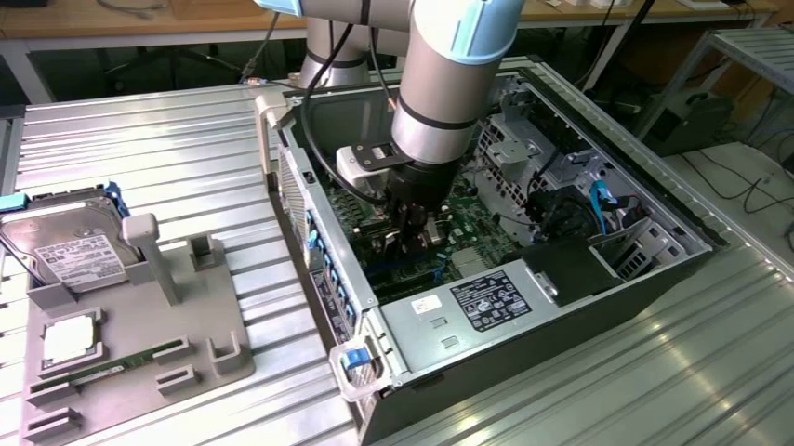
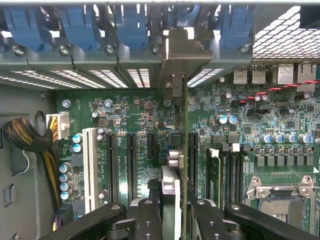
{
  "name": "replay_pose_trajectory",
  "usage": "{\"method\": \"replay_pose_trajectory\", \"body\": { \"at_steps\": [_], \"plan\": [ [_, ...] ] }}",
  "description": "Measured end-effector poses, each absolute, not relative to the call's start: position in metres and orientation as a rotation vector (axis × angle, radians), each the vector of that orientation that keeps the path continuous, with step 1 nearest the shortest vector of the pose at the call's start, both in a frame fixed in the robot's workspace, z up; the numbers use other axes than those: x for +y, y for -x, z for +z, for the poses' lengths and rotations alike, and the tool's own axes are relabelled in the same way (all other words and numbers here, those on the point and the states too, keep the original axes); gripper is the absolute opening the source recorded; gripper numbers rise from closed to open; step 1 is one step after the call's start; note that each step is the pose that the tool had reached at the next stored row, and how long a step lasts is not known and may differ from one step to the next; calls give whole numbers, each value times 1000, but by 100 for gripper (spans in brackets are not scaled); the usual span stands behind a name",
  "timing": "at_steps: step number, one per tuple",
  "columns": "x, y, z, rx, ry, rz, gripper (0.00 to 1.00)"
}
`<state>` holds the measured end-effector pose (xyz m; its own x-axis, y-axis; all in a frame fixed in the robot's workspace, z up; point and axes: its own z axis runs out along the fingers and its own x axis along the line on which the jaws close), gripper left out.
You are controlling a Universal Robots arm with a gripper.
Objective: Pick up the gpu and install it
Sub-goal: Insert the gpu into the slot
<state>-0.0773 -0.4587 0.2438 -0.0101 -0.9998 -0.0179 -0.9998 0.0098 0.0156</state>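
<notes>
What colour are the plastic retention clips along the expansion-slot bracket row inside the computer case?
Blue; the plastic retention clips show best in the wrist view, lined above the green motherboard.

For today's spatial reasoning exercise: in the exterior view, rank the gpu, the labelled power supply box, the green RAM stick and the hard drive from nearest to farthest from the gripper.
1. gpu: held edge-on in the gripper, inside the case.
2. Power supply box: just beside it, in the case.
3. RAM stick: on the grey holder tray, towards the exterior view's left.
4. Hard drive: upright at the tray's far-left end. Its gap over the RAM stick is small.
</notes>
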Motion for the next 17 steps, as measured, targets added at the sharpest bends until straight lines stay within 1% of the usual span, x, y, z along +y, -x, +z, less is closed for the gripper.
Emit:
{"method": "replay_pose_trajectory", "body": {
  "at_steps": [9,17],
  "plan": [
    [-459,77,242,2231,2209,37,28],
    [-459,77,248,2231,2209,37,28]
  ]
}}
